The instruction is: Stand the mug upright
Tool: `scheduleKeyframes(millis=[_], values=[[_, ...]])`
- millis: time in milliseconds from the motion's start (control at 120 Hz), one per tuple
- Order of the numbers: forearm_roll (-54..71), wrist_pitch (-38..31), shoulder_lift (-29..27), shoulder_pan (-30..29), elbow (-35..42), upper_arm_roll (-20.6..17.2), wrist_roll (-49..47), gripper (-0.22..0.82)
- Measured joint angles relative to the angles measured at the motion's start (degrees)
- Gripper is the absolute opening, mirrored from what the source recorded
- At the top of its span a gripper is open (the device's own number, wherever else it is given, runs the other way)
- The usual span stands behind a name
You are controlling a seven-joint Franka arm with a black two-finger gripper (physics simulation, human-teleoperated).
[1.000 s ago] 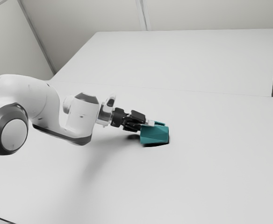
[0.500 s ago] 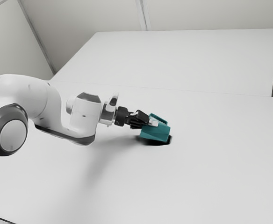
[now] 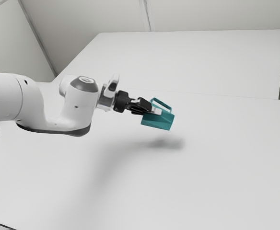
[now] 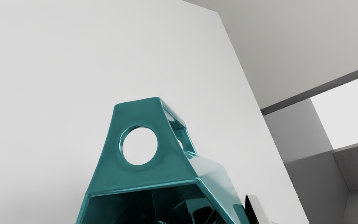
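Note:
The teal, faceted mug (image 3: pixel 157 120) is off the table in the exterior view, tilted on its side with its handle on top and its base end toward the exterior view's right, slightly lower. My gripper (image 3: pixel 154 111) is shut on it near the handle side. In the wrist view the open mouth of the mug (image 4: pixel 141 174) faces my hand, its holed handle rising beyond the rim. Part of my gripper (image 4: pixel 255 210) shows against the mug's outer side; the opposite finger is hidden.
A white table surface (image 3: pixel 216 167) lies below the mug, with the arm's soft shadow on it. Behind it stands a raised white panel or second surface (image 3: pixel 192 60), and pale walls (image 3: pixel 216 14) are farther back.
My gripper has risen with the mug in its hold, lifting it from the table. The mug has tipped so its base end points somewhat downward, and its shadow has separated from it.

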State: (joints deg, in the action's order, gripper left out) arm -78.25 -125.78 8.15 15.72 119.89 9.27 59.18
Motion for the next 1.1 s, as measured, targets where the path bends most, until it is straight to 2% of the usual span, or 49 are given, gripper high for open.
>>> scheduleKeyframes(millis=[242,533,792,1100], values=[[22.6,-4.8,-5.3,0.5,1.3,0.0,-8.1,-0.17],[50.2,-6.0,-7.9,-0.1,1.3,-0.1,-21.5,-0.16],[65.3,-5.9,-8.1,-0.4,1.7,0.0,-31.8,-0.16],[73.3,-6.0,-6.1,-0.3,1.2,0.6,-40.9,-0.16]])
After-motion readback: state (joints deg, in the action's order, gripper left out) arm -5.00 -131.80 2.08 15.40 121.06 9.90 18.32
